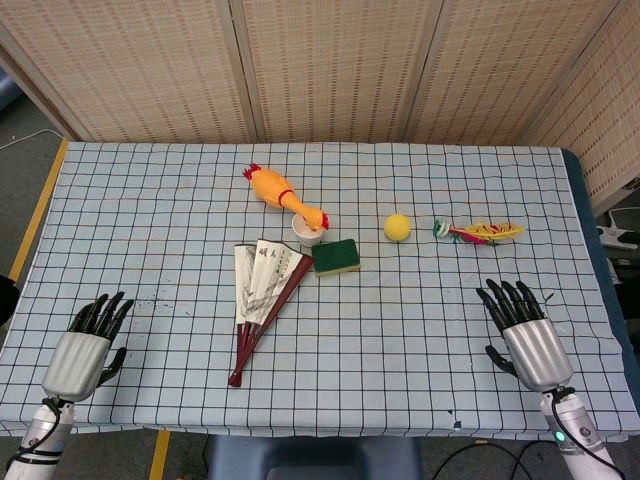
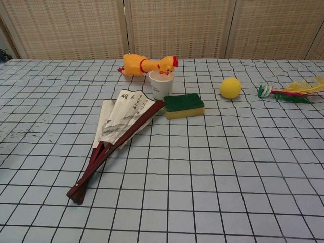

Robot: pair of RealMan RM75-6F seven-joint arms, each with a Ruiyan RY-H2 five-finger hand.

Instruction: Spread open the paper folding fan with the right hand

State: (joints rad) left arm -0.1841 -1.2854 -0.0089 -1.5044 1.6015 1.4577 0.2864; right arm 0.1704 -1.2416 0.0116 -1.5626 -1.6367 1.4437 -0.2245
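While it hovers over the near left edge of the checked tablecloth (image 1: 400,400), the left hand (image 1: 88,345) holds nothing, its dark fingers extended and slightly apart. To its right and a little farther out lies the paper folding fan (image 1: 262,300), partly spread, its red sticks meeting at the near end. Beyond the fan's far edge stand a white cup (image 1: 307,230) and a rubber chicken (image 1: 283,197), with a green sponge (image 1: 336,257) just beside the fan's outer stick. Farther right sit a yellow ball (image 1: 397,227) and a feathered shuttlecock (image 1: 480,232). Nearest right, the right hand (image 1: 525,332) hovers palm down, empty, fingers straight and apart, well clear of the fan.
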